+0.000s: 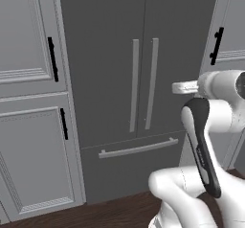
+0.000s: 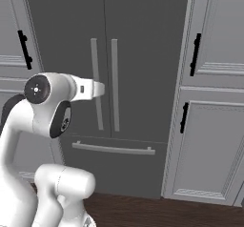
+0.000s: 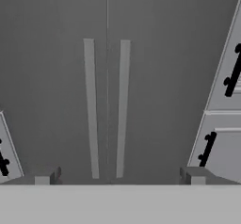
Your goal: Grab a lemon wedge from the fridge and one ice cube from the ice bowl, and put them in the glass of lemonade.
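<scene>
Dark grey two-door fridge (image 1: 119, 78) shut, pale bar handles (image 3: 123, 108) untouched; end effector (image 3: 120, 175) spread wide, empty, facing them. Everything left to do.

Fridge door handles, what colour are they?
Pale grey handles on a dark grey fridge, clearest in the hand view.

dark grey fridge (image 1: 110, 78), pale grey bar handles (image 1: 135, 84); light grey panelled cabinets (image 1: 28, 126), black handles (image 1: 52, 59); dark brown wood floor (image 1: 115, 215)
</scene>
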Robot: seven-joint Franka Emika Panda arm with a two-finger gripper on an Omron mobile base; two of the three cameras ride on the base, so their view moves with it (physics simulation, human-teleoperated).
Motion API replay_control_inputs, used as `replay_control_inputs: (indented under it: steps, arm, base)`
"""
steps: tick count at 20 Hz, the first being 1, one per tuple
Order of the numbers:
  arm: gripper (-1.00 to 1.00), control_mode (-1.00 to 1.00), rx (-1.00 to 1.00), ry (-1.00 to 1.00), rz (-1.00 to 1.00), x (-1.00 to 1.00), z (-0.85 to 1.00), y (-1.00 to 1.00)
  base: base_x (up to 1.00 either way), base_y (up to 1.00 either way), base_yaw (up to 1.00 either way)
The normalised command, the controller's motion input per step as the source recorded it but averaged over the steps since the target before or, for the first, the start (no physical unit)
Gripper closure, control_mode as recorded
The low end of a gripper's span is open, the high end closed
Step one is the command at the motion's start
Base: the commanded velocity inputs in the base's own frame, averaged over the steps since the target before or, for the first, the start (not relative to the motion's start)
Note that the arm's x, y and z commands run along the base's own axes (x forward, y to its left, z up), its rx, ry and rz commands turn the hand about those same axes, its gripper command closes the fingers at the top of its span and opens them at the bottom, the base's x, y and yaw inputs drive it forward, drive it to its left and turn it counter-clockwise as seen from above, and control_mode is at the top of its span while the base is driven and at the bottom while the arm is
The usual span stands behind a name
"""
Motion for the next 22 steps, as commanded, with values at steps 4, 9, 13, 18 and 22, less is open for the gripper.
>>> replay_control_inputs:
  steps: [4, 9, 13, 18, 22]
  arm:
    - [-1.00, -1.00, 0.00, 0.01, -0.09, 0.89, 0.05, 0.09]
    - [-1.00, -1.00, -0.02, 0.11, -0.05, 0.90, -0.10, 0.31]
    - [-1.00, -1.00, -0.06, 0.37, 0.00, 0.79, -0.06, -0.02]
    - [-1.00, -1.00, 0.09, 0.16, 0.10, 0.65, -0.31, -0.17]
    - [-1.00, -1.00, 0.08, 0.00, 0.10, 0.65, -0.49, -0.01]
  base:
    - [0.00, 0.00, 0.00]
    - [0.00, 0.00, 0.00]
    - [0.00, 0.00, 0.00]
    - [0.00, 0.00, 0.00]
    - [0.00, 0.00, 0.00]
